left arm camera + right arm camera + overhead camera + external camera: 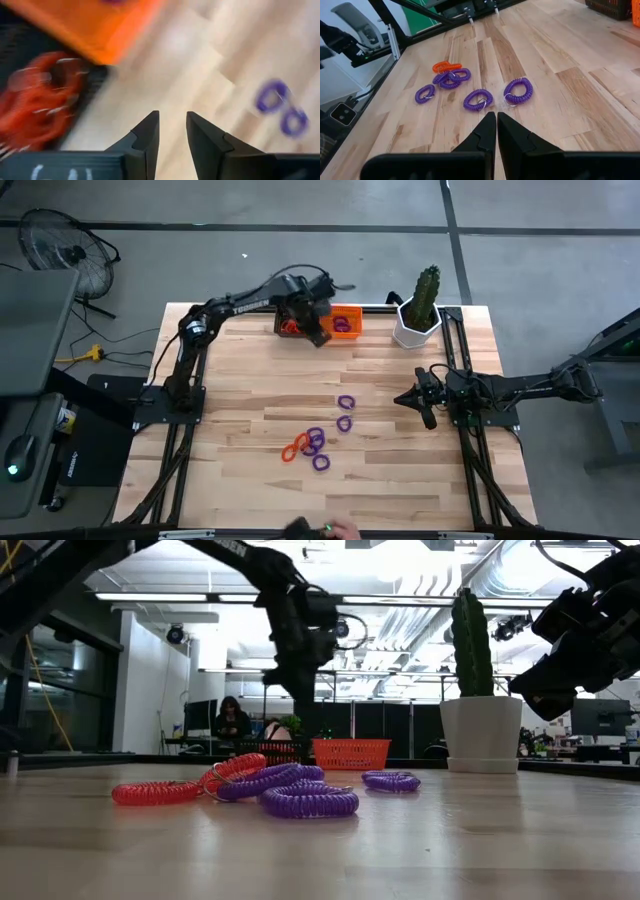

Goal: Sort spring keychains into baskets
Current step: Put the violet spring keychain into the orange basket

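Loose keychains on the wooden desk (240, 390), centre of high view: five purple coils (346, 402), two orange coils (293, 448). Two mesh baskets at top centre: black (289, 326) holding orange coils, orange (346, 321) holding purple. Left end effector (318, 332) above them, released, empty. Right end effector (408, 398) at right, clenched, empty.

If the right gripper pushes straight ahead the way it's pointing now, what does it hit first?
Probably the nearest purple keychain lying just ahead of the right gripper on the table, though how low the fingers ride is unclear.
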Robot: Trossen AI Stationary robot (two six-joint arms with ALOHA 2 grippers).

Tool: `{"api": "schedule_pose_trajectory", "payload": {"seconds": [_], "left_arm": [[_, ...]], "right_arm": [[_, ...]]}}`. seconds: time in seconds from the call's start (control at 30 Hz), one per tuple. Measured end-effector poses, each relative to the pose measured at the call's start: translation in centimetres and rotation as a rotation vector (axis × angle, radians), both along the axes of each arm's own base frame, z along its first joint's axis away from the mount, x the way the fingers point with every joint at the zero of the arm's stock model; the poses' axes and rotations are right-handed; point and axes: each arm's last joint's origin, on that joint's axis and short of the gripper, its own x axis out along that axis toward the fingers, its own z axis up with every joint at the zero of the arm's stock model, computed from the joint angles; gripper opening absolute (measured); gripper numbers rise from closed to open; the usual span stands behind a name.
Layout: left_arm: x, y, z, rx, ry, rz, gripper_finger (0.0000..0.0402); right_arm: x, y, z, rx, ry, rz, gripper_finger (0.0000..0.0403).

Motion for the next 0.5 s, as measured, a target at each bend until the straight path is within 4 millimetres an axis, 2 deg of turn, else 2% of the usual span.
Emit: {"api": "schedule_pose_trajectory", "payload": {"seconds": [0.23,0.5], "left_arm": [[2.5,-5.5,0.5,0.047,-0.079,-0.370,0.0096],[4.2,-11.5,0.5,0.172,-0.111,-0.799,0.0096]], "right_arm": [[0.0,0.0,0.0,0.000,0.000,0.000,0.0012],[0.0,0.0,0.0,0.000,0.000,0.000,0.0012]]}}
